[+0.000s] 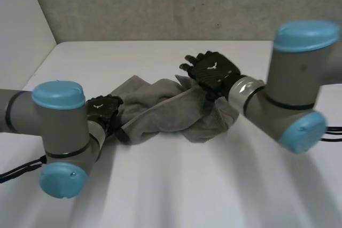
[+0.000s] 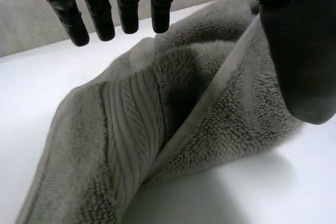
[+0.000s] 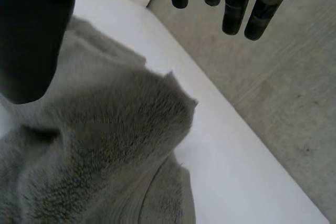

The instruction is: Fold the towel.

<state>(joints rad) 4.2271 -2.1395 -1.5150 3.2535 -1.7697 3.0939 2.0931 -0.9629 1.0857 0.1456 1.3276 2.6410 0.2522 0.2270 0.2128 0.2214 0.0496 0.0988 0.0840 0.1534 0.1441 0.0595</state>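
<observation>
The crumpled grey towel (image 1: 171, 110) lies mid-desk (image 1: 187, 190), the left hand (image 1: 104, 109) at its left end and the right hand (image 1: 212, 71) over its far right side, both with fingers (image 2: 128, 9) straight and gripping nothing, probably placed to find edges for spreading it.

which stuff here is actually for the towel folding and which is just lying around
For the job:
grey towel, bunched up
left hand, open, at the towel's left end
right hand, open, over the towel's right part

Just there:
white table
grey wall behind it
</observation>
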